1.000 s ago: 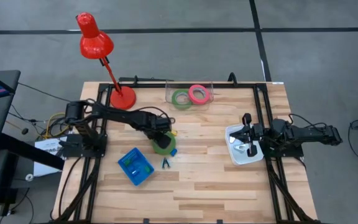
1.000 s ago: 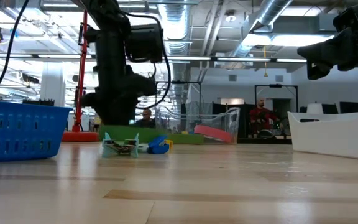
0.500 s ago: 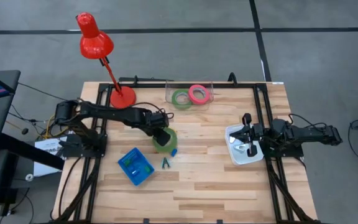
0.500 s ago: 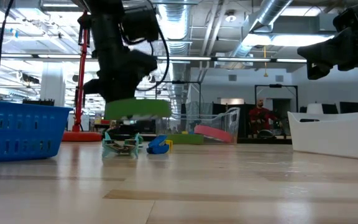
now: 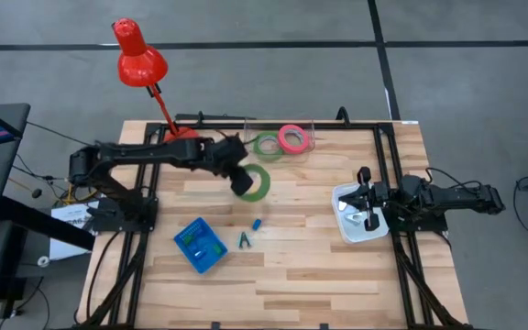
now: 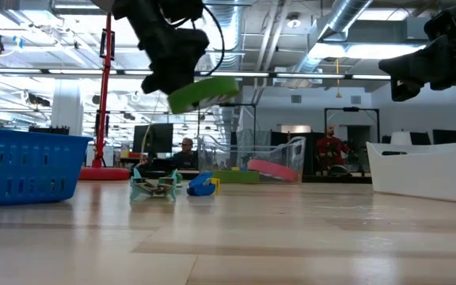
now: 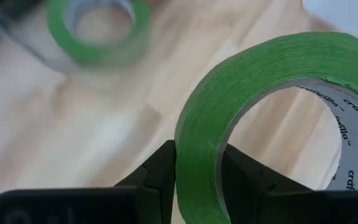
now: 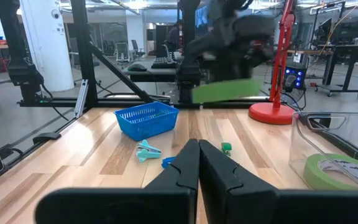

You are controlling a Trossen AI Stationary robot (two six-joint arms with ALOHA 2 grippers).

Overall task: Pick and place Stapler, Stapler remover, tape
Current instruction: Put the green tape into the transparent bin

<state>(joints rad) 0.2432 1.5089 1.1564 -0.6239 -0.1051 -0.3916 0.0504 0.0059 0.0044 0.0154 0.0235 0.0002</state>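
Lifted off the table since the earlier frame, the green tape roll (image 5: 253,181) hung tilted in the air, near the clear tray (image 5: 280,139). The left gripper (image 7: 194,171) pinched its wall between narrowly parted fingers. The right gripper (image 8: 197,163) was fully closed, empty, above the white bin (image 5: 348,225).

Three tape rings (image 5: 254,182), one blue basket (image 5: 200,244), one red lamp (image 5: 141,57).

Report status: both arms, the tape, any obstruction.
Left gripper clamped on green tape roll, airborne near clear bin. Right gripper shut, parked over white tray. Path unobstructed.
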